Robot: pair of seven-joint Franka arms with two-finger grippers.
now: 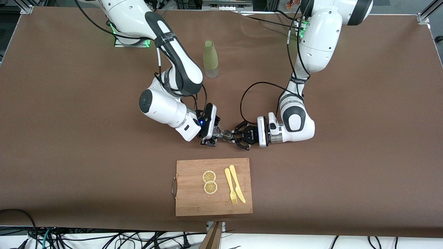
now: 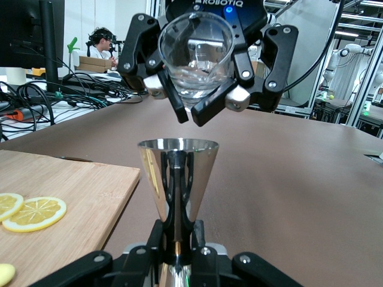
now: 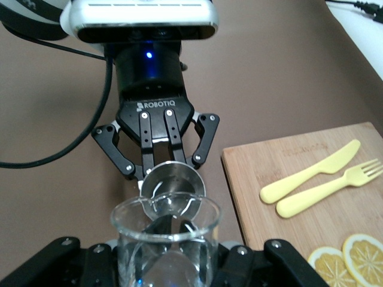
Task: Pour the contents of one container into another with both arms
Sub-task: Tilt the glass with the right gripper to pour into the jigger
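Glass (image 2: 195, 60) and metal cup (image 2: 178, 173) are both already off the table, one in each of my grippers, and they meet in the air over the bare brown table (image 1: 69, 138), a little farther from the front camera than the cutting board (image 1: 188, 204). My right gripper (image 1: 211, 135) is clamped on the small clear glass, which is tipped so its mouth faces my other hand; my left gripper (image 1: 234, 135) is clamped on the shiny cone-shaped metal cup, which stands upright with its open mouth just under the lip of the glass. I judge this to be the pouring step itself, at or near its start: the left wrist view shows a little clear liquid low in the glass, and I cannot tell whether any has run into the cup. The next move calls for a slow further roll of my right wrist so the lip dips over the middle of the cup's mouth, while my left arm holds the cup level. The mouth is narrow, so a small sideways drift would spill onto the table. On the board lie two lemon slices (image 1: 209, 182), a yellow fork (image 1: 230, 186) and a yellow knife (image 1: 237, 183); a green bottle (image 1: 210, 58) stands well apart, nearer the arms' bases.
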